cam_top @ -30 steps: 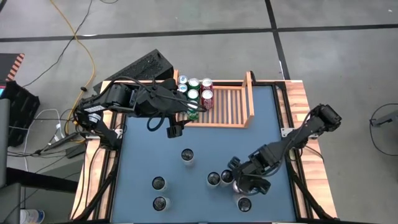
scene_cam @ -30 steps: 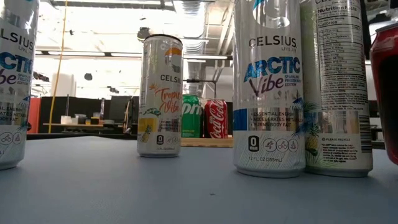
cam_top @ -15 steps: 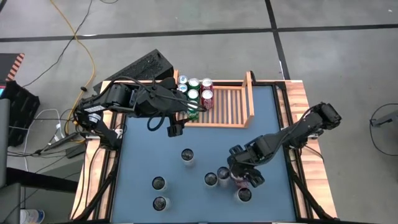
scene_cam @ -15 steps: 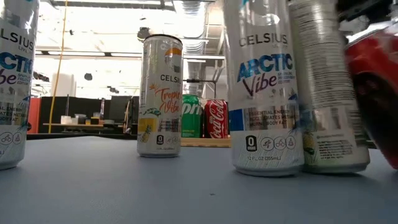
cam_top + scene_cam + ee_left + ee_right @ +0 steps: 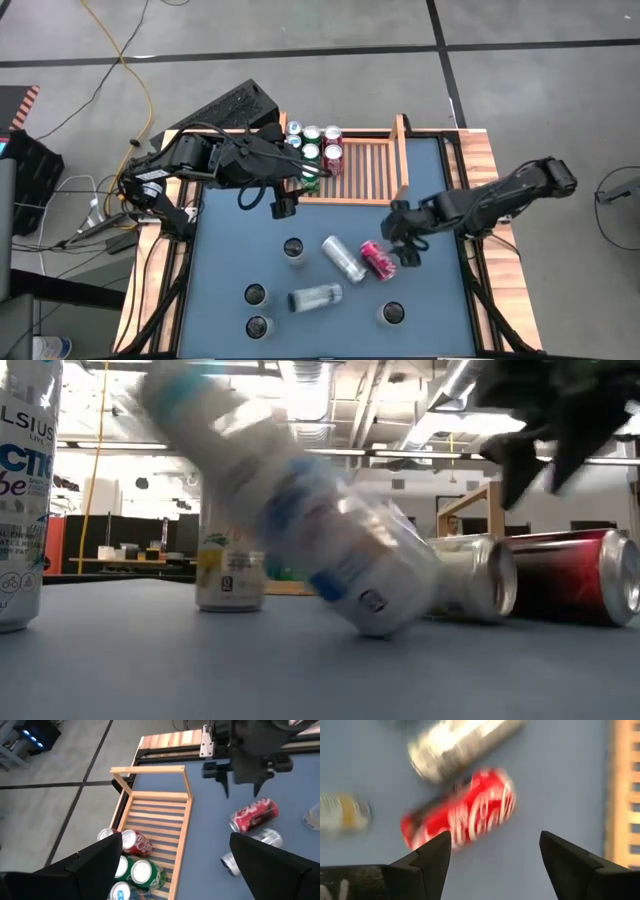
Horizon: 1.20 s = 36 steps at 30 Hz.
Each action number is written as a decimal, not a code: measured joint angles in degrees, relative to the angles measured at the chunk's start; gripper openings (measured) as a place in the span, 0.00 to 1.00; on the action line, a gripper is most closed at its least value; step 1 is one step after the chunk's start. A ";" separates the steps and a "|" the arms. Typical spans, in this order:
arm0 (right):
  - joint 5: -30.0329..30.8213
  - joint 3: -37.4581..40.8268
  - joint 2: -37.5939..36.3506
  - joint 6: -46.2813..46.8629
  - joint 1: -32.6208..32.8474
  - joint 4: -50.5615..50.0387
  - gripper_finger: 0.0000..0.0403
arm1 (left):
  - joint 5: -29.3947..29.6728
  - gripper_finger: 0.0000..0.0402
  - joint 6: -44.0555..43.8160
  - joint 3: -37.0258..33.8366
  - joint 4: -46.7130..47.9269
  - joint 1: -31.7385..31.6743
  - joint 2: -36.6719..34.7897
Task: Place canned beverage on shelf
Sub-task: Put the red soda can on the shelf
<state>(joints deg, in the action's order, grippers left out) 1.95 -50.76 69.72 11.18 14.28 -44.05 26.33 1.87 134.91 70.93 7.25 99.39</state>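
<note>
Blue table top (image 5: pixel 220 250) on a wooden frame, grey tiled floor around it, open workshop behind in the low view.

Shelf (image 5: pixel 365 170) sits at the far middle of the table. Its left end holds a cluster of upright cans (image 5: pixel 312 145), green and red tops, about seven as far as I can count; the left arm covers part of them. The rest of the slatted base is bare.

Left gripper (image 5: pixel 310 178) hovers at the shelf's left front corner, just beside the stored cans. Fingers apart, nothing between them in the left wrist view.

Right gripper (image 5: pixel 405 240) hangs over the table in front of the shelf's right end, above a red can (image 5: pixel 378 260) lying on its side. Fingers apart and empty; the right wrist view shows the red can (image 5: pixel 462 817) below the gap, not touched.

Two silver cans are also down: one (image 5: pixel 342 258) just beside the red can, another (image 5: pixel 315 297) nearer the front, blurred in the low view and probably rolling. Upright on the table: four cans, at (image 5: pixel 293 247), (image 5: pixel 255 294), (image 5: pixel 258 326) and (image 5: pixel 392 313).

Judgement: task partly done. Roughly seven cans shelved, seven left on the table, three of them toppled. The fallen ones likely need righting or a sideways grip before they can be stood on the shelf.
</note>
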 joint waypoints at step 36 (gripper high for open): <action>2.49 10.44 6.74 38.50 -5.07 -0.99 0.72 | -0.27 0.89 -0.70 -0.15 2.27 -0.13 0.00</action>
<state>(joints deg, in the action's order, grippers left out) 4.44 -40.32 76.46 49.67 9.22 -45.03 26.05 1.17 134.76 73.20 7.11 99.39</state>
